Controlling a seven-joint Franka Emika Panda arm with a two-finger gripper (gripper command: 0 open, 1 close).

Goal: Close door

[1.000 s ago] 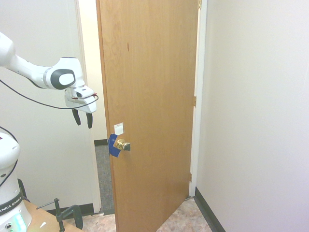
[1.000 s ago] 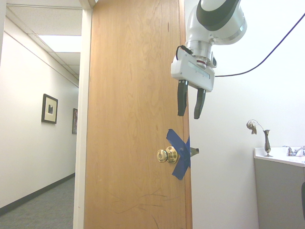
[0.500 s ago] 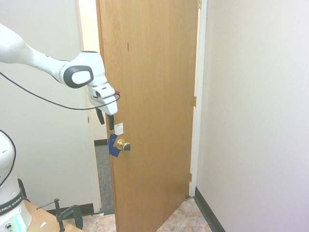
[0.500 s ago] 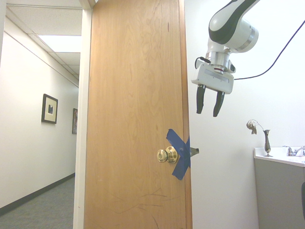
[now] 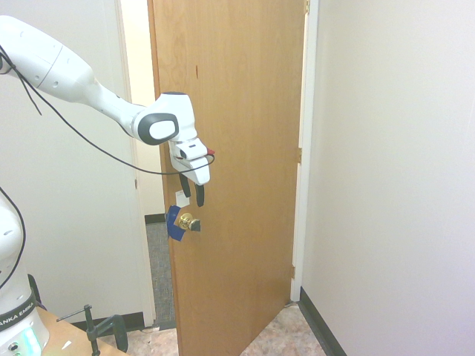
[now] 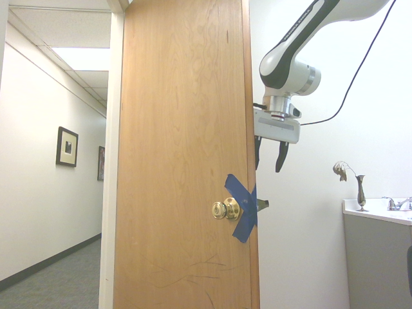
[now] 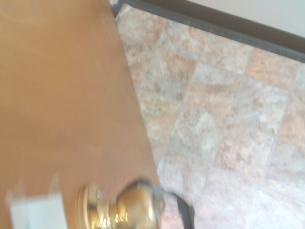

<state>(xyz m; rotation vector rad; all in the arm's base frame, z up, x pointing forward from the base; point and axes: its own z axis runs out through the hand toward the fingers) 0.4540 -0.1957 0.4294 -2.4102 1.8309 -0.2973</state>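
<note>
door ajar | sticker visible beside end effector | wrist view blurred

Claw downward-pointing, fingers parted

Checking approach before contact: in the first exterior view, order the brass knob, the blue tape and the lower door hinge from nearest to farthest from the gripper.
1. Brass knob, just below the gripper.
2. Blue tape, beside the knob on the latch edge; nearly tied.
3. Lower door hinge, far edge.
</note>
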